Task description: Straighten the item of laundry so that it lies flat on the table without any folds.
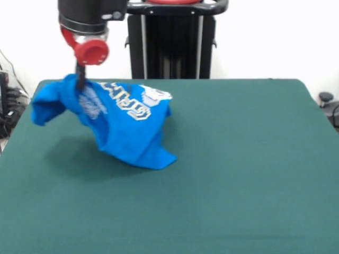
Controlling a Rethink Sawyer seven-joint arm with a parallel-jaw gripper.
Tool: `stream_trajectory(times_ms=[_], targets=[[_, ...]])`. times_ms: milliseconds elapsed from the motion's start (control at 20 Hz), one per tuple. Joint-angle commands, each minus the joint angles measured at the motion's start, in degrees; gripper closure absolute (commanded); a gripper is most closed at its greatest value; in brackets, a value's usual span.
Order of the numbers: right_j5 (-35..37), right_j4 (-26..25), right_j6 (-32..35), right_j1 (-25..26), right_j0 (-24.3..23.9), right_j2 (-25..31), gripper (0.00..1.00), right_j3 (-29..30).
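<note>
**Ana:** Green felt first, since it takes up most of what we see. The table (254, 174) is far bigger than the garment, so there is plenty of bare cloth to its right and toward the near edge for spreading it out.

**Ben:** And the laundry itself?

**Ana:** The blue T-shirt (124, 124) sits toward the left half of the table in the front view, nearer the far edge than the near one. It is not lying flat. One end is hoisted up, and the rest drapes down in a tent shape to a lower corner that seems to touch the felt, with a shadow under the raised part.

**Ben:** Why hoisted like that?

**Ana:** My guess is that lifting one edge lets the weight of the fabric pull the folds out before it is dragged or laid down. The white lettering is creased and skewed, so the front is crumpled for now. I'd judge the straightening as well short of done.

**Ben:** What's holding it up?

**Ana:** The arm comes down at upper left, and below its red disc the gripper (80, 83) goes into the top of the raised bunch. The fabric hangs from that point, so I take it to be pinching the shirt, though the tips are buried in cloth.

**Ben:** Risk?

**Ana:** A sleeve lobe sags to the left of the grip; if lowered straight down it could fold under.
</note>
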Motion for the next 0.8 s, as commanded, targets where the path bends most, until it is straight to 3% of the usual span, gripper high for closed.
stream_trajectory(times_ms=[50, 200, 300, 450, 650, 800], targets=[[-8.33, 1.45, 12.67, 5.09, 0.29, -0.57, 1.00, -2.19], [-4.51, 2.95, 9.89, 3.08, -0.81, 1.42, 1.00, -0.96], [-1.09, 4.51, 5.59, 1.59, -3.84, 5.66, 1.00, 0.87], [-2.51, 5.19, 1.65, 4.47, -8.38, 10.39, 1.00, 1.44], [-16.94, -0.70, 0.98, 13.02, -11.03, 10.23, 1.00, -2.66], [-25.52, -5.13, -1.23, 16.28, -13.13, 10.65, 1.00, -5.72]])
